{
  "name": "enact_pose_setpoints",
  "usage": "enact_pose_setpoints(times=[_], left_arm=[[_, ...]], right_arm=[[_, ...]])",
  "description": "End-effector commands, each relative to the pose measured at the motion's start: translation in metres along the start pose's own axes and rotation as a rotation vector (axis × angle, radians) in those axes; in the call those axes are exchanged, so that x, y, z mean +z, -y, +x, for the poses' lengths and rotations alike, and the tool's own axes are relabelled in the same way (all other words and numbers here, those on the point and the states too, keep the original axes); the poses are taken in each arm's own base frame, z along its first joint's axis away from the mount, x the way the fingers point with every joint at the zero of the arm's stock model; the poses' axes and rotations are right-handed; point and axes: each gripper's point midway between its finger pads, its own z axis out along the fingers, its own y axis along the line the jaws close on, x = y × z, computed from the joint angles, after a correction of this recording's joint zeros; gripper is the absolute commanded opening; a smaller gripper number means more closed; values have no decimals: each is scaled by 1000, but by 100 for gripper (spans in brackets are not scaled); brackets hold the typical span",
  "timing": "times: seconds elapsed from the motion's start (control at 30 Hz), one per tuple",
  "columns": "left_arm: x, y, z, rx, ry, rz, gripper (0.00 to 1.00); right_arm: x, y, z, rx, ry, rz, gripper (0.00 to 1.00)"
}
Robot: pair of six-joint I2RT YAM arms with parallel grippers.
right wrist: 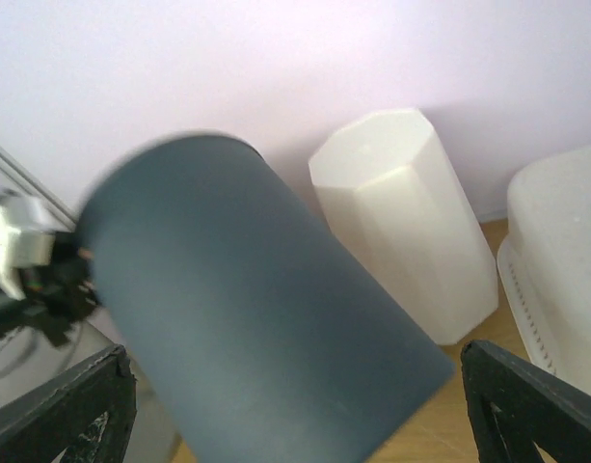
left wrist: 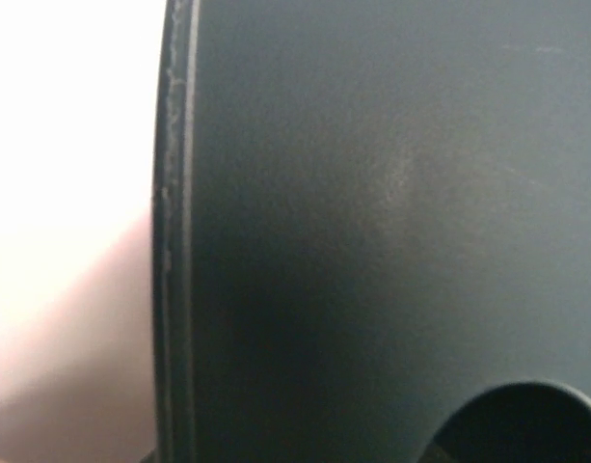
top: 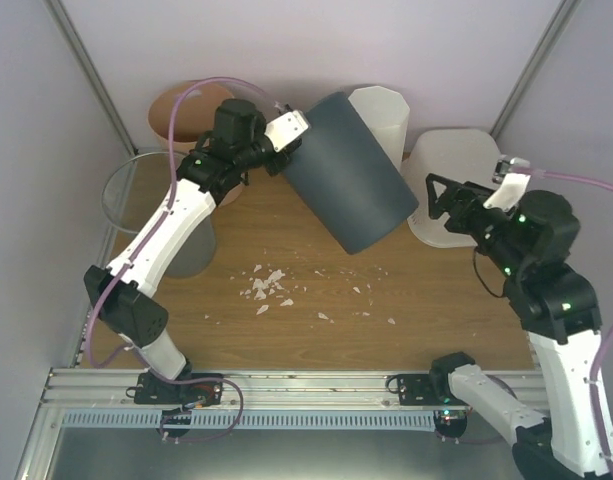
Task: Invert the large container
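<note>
Pale walls surround a wooden desk [top: 436,330]. The left fingers [top: 291,130] pinch the rim of a tilted dark grey bin [top: 351,175] by the far edge. The right fingers [right wrist: 64,405] are spread wide and empty, near the large white tub [top: 466,160] in the far right corner. If that pinch slips, the grey bin could topple onto the tall white bin [top: 381,110] or the tub.

Wooden table [top: 436,320], white scraps [top: 271,285] scattered across its middle, large container [top: 456,160] rested at far right, white faceted bin [top: 381,110] stood beside it.
</note>
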Motion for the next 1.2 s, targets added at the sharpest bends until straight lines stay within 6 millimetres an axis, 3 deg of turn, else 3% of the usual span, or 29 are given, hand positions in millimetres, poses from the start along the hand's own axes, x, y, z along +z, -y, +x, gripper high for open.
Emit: enact_pose_setpoints(times=[0.0,0.27,0.47,0.7,0.8,1.0,1.17], left_arm=[[-1,4,-30,-280,124,121,0],[13,36,-23,-493,141,326,0],[21,58,-17,-596,135,453,0],[37,73,-1,-667,92,520,0],[45,80,7,-692,76,542,0],[56,89,21,-716,37,562,0],[40,92,6,-703,55,584,0]], right_arm=[[-23,-1,-12,16,-21,42,91],[-22,-2,64,51,-299,-42,91],[-17,19,121,103,-437,-11,91],[-20,4,108,134,-395,-80,90],[-15,3,113,130,-409,-98,91],[-11,38,124,99,-400,73,93],[-1,70,140,70,-372,194,96]])
